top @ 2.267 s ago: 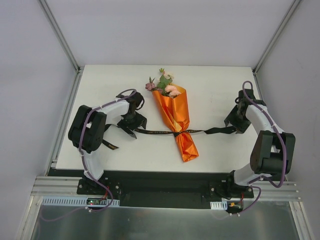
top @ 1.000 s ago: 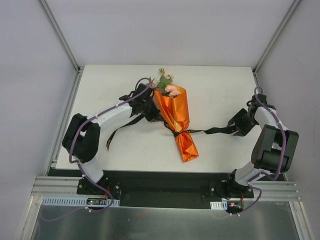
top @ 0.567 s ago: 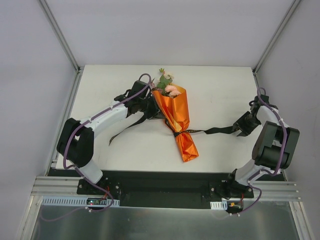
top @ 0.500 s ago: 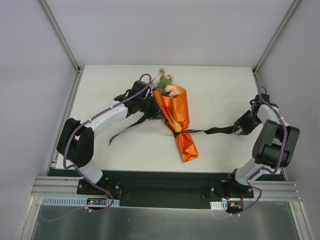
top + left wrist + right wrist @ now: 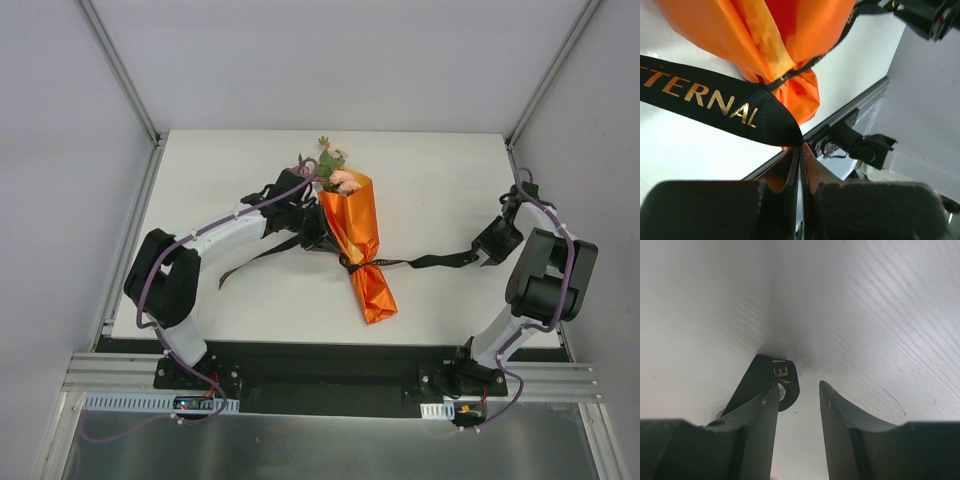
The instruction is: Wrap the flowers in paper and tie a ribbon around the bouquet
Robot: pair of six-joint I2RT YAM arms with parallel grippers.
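The bouquet point(image 5: 357, 235) lay in the middle of the table point(image 5: 440, 170). Its wide end faced the far side, where the flowers point(image 5: 335, 172) poked out of the orange paper point(image 5: 352, 215), and its narrow tail pointed toward the near edge. The ribbon point(image 5: 432, 261) was cinched round the cone low down, squeezing the paper into a waist.

The left gripper point(image 5: 316, 233) sat just beside the bouquet's left edge, a little above that waist. Its jaws were pressed tight together with the ribbon nipped at their very tips. From its wrist camera I could see the black band with gold letters running from the tips across to the crumpled paper. A loose end of ribbon trailed away from that gripper over the table, toward the near left.

The other tail ran rightward from the waist across the table to the right gripper point(image 5: 492, 244), close to the right edge. Its fingers point(image 5: 765, 412) stood partly apart with bare table showing between them. The ribbon's end curled against the tip of one finger rather than between the two, so it had hold of nothing that I could see.
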